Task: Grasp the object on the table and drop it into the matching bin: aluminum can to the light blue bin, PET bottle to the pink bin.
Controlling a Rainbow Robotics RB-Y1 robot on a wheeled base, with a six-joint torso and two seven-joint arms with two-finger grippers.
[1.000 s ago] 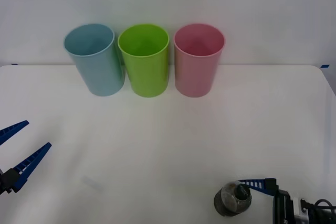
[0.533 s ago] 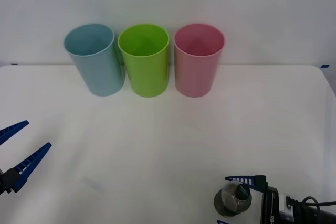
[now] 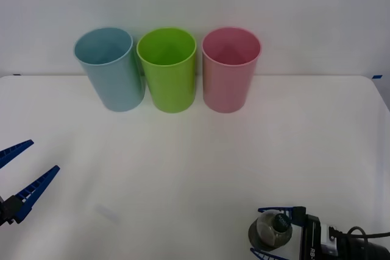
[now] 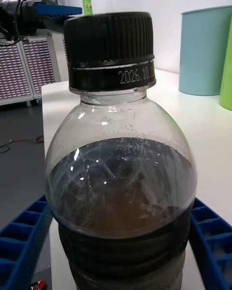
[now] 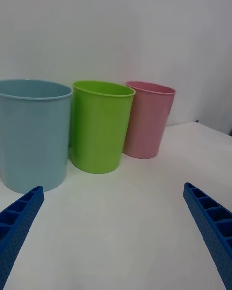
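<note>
Front view first: the right gripper (image 3: 272,232) has crept further in around the PET bottle (image 3: 270,233) over the last second. Before, just one blue finger sat beside the cap; now there's one on each side of the bottle, which stands upright near the table's (image 3: 195,150) front edge on the robot's right. The bottle itself hasn't budged. The pink bin (image 3: 230,77), lime green cup (image 3: 167,71) and light blue bin (image 3: 110,68) are lined up at the back, well apart from it. The left gripper (image 3: 18,181) is parked at the left edge, spread wide, holding nothing, same as before.

Right wrist view: the bottle (image 4: 121,174) sits right between the blue fingers (image 4: 24,237), with a sliver of gap on both sides at the label band, so they bracket it without pinching yet.

Left wrist view: the left fingers (image 5: 19,222) are wide apart, facing the three cups.

So the approach looks basically done; closing on the bottle should be next, then the carry to the pink bin.
</note>
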